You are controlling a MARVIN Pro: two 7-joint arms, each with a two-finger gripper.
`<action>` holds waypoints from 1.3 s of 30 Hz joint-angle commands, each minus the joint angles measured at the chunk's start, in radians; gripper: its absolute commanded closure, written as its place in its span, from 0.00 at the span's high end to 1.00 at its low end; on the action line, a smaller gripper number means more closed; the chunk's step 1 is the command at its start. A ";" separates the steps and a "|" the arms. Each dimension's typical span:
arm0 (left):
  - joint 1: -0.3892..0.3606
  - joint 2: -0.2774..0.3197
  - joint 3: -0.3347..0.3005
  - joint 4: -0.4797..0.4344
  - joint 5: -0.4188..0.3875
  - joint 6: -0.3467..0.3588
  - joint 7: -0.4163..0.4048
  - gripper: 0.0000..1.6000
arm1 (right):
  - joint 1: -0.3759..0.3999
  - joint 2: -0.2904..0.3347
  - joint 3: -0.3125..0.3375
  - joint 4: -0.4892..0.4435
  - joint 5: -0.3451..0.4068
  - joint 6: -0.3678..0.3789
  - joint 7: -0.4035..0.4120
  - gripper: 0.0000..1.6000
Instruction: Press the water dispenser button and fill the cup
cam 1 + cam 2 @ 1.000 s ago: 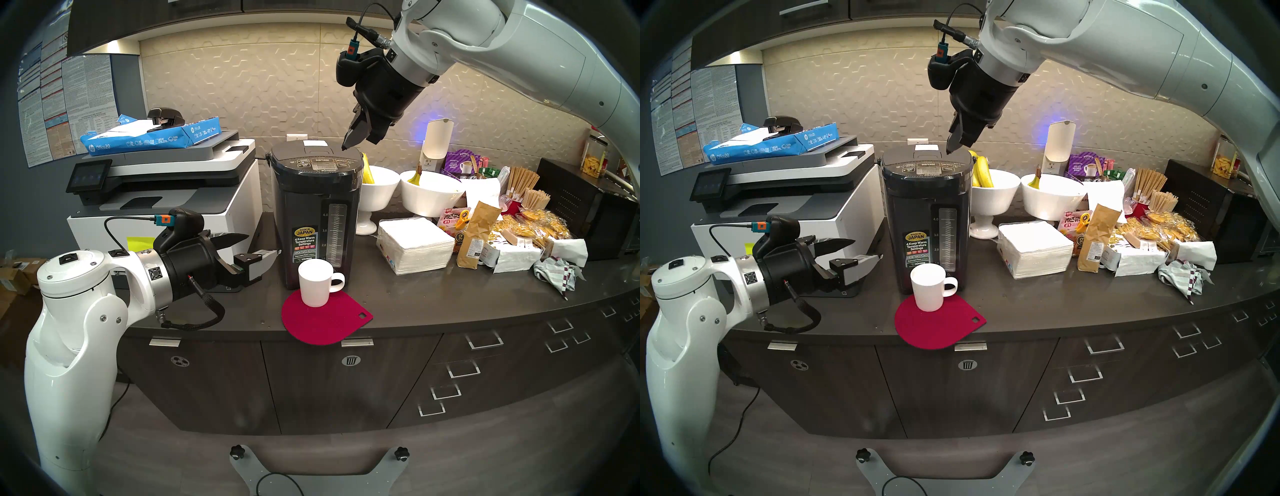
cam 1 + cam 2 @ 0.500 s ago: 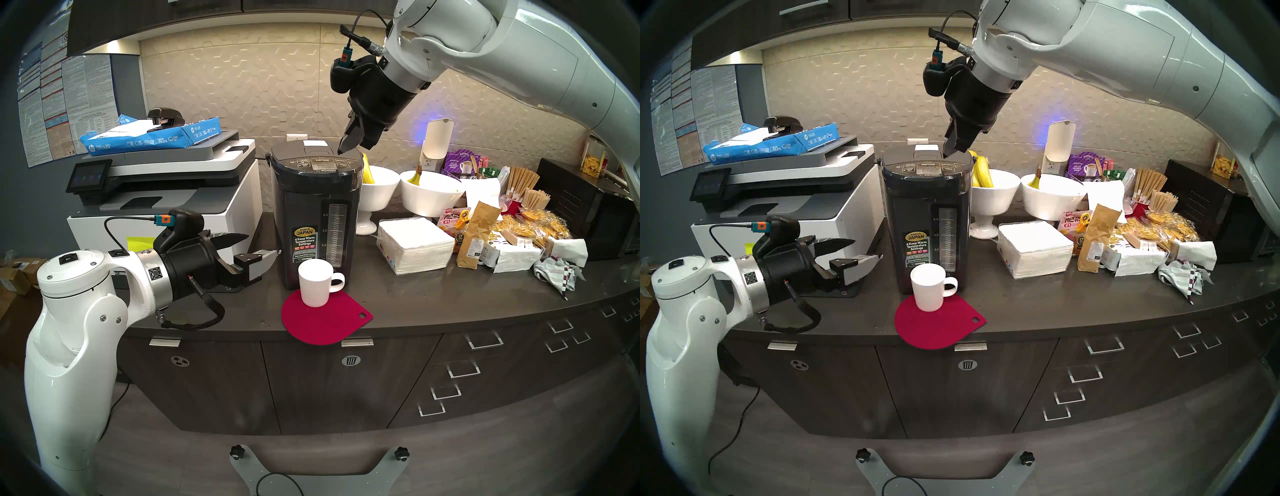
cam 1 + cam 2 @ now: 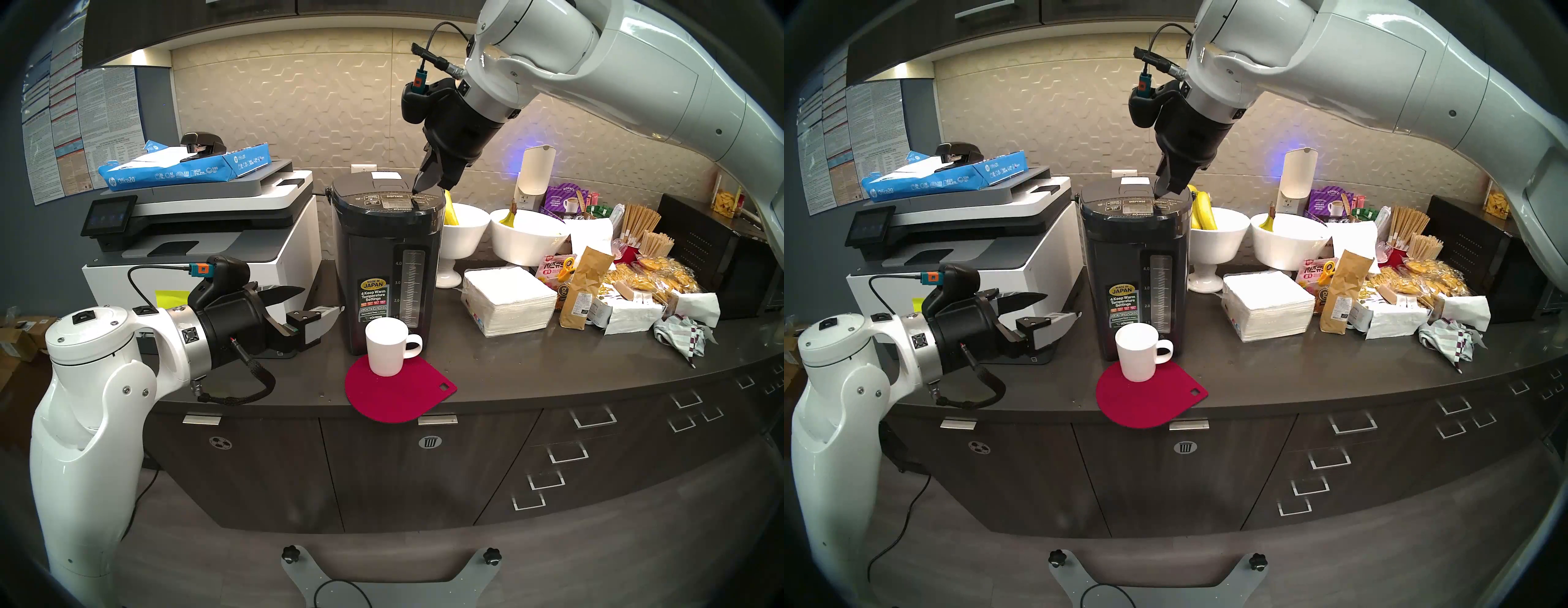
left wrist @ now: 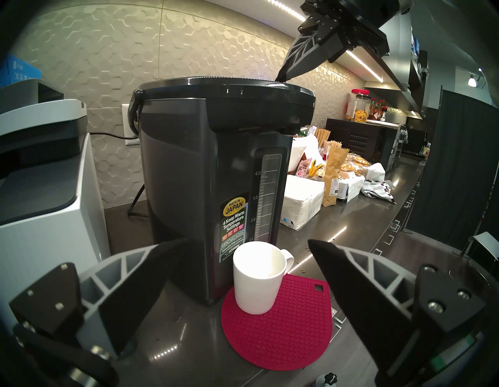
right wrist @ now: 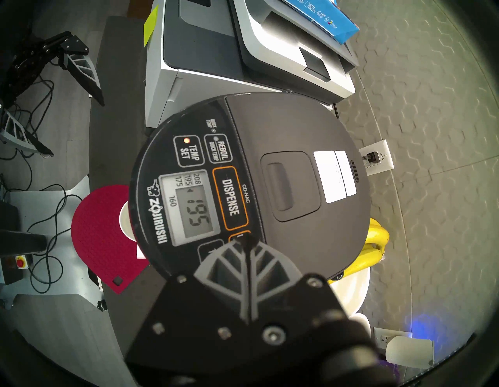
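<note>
The dark water dispenser stands mid-counter. Its DISPENSE button sits in the middle of the top panel. My right gripper is shut and points steeply down; in the right wrist view its tip lies over the smaller orange-edged key beside the button, not on the button. Contact is unclear. The white cup stands on a red mat against the dispenser's front, handle to the right, and looks empty in the left wrist view. My left gripper hovers open, left of the cup, holding nothing.
A white-grey printer with blue paper packs stands left of the dispenser. Right of it are white footed bowls with bananas, a napkin stack, snack bags and a black microwave. The counter's front edge lies just beyond the mat.
My right gripper has come down and to the left, from above the lid's right rim onto the control panel. The left arm and the cup have not moved.
</note>
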 commanded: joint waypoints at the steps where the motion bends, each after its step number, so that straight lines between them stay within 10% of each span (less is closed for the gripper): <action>1: 0.000 0.000 -0.001 -0.012 0.000 0.000 0.000 1.00 | 0.015 0.015 0.004 0.005 -0.005 0.001 0.002 0.00; 39: -0.001 0.000 -0.001 -0.012 0.000 0.000 0.000 1.00 | -0.044 0.051 -0.009 -0.088 0.013 0.053 -0.033 0.00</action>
